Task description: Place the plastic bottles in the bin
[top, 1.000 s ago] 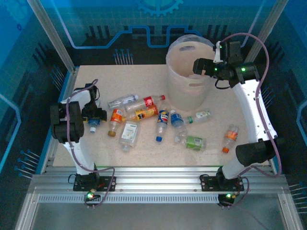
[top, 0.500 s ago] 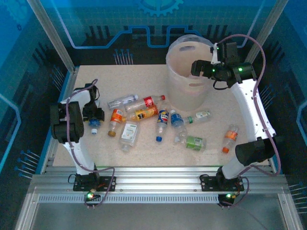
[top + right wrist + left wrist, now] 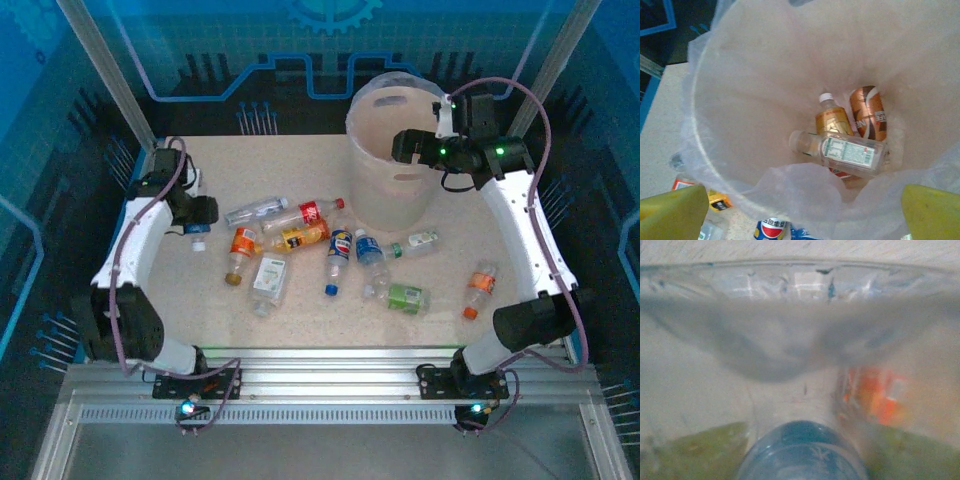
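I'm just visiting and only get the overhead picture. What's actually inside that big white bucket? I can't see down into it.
Observer: The right wrist camera looks straight into the bin. Three bottles lie at the bottom: a gold-labelled bottle, a brown-labelled bottle and a clear bottle lying crosswise.
Operator: And the arm on the left, has it got anything?
Observer: Yes. Its wrist camera shows a blue-labelled bottle of clear plastic lodged between the green fingers of the left end effector.
Operator: Is the other one carrying something too?
Observer: No. The right end effector is open over the bin and holding nothing.
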### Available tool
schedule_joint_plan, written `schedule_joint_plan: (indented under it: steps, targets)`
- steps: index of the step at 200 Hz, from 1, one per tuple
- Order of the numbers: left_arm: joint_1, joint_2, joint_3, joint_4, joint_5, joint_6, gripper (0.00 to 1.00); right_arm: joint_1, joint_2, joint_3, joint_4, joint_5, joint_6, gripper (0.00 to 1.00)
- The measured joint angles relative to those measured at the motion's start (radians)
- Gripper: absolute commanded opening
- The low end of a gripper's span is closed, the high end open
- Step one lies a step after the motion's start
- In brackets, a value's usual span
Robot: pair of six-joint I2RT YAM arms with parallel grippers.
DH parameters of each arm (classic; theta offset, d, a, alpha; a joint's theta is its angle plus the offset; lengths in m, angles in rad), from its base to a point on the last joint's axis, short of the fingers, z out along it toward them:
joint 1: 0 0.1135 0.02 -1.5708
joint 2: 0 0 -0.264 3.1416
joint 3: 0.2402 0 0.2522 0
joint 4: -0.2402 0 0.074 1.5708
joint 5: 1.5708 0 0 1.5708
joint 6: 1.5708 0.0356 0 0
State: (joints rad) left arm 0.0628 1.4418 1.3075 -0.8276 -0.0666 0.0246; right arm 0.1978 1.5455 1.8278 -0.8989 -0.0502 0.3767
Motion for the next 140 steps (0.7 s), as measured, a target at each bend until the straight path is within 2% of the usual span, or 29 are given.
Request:
schedule_joint_plan:
  steps: [53,100,140]
  targets:
    - [-0.149,-0.141,-0.042,0.214,0.308,-0.062,0.51,0.001,-0.068,-0.066,0.079,-0.149,0.000,1.00]
    - [-0.273,-0.143,-0.061,0.423,0.554,-0.119,0.52,0.025,-0.086,-0.126,0.182,-0.363,0.001,1.00]
    - [-0.349,-0.111,-0.061,0.567,0.705,-0.151,0.52,0.105,-0.077,-0.122,0.228,-0.505,-0.014,1.00]
